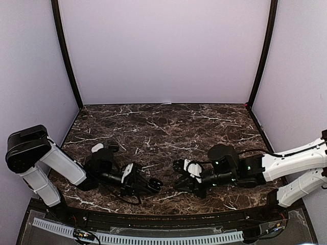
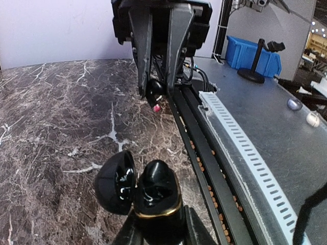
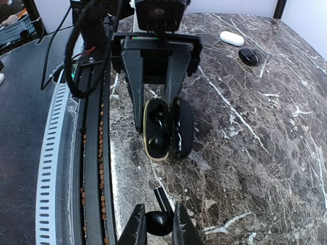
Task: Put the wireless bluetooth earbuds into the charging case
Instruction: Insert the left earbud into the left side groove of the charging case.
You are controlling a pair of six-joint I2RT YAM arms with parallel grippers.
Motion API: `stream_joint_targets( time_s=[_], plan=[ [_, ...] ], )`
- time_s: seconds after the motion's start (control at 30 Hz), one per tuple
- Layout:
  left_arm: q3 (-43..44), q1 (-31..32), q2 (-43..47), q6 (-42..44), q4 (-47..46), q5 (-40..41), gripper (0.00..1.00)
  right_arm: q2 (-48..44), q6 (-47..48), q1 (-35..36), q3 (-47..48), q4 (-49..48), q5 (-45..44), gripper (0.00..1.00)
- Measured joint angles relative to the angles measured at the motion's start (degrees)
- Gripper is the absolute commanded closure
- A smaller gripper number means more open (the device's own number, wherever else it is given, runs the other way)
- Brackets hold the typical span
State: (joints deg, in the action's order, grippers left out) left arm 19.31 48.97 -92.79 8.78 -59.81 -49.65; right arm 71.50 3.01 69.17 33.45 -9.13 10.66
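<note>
My left gripper (image 2: 158, 227) is shut on the black charging case (image 2: 156, 196), low over the table's near edge. The case has a gold rim, and its lid (image 2: 116, 182) is swung open to the left. The case (image 3: 163, 127) faces my right gripper (image 3: 159, 227), which is shut on a black earbud (image 3: 159, 223); the bud's stem points at the case from a short gap away. From the left wrist view, the same earbud (image 2: 155, 92) shows between the right gripper's fingers (image 2: 144, 61). From above, both grippers (image 1: 153, 185) (image 1: 180, 176) meet at the table's front middle. The case's inside is glossy and unclear.
A white closed case (image 3: 231, 37) and a small black case (image 3: 249, 56) lie on the marble behind the left arm, seen from above at the left (image 1: 97, 147). A cable track (image 2: 240, 153) runs along the table's near edge. Walls enclose three sides.
</note>
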Motion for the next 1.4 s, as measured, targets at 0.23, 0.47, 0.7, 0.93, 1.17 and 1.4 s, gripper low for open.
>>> stream_joint_targets(
  time_s=[0.23,0.47,0.7,0.93,1.17,1.4],
  plan=[
    [0.04,3.41,0.00,6.16,4.26,5.92,0.90,4.76,3.30,1.51,5.97,4.09,2.56,0.97],
    [0.04,3.69,0.00,7.78,4.79,7.80,0.91,8.46,5.86,3.32,9.62,6.47,1.92,0.98],
    [0.17,3.98,0.00,8.33,5.77,8.26,0.91,12.57,7.98,4.94,12.92,6.84,-0.81,0.99],
    [0.20,4.02,0.00,8.59,5.95,8.04,0.91,14.60,9.68,5.11,14.10,7.52,-3.15,1.00],
    [0.79,4.07,-0.31,8.57,6.29,5.97,0.92,16.48,10.88,5.14,15.61,7.69,-4.09,1.00],
    [1.03,4.07,-0.39,8.57,6.75,5.51,0.92,18.32,11.87,5.16,17.33,8.07,-4.48,1.00]
  ],
)
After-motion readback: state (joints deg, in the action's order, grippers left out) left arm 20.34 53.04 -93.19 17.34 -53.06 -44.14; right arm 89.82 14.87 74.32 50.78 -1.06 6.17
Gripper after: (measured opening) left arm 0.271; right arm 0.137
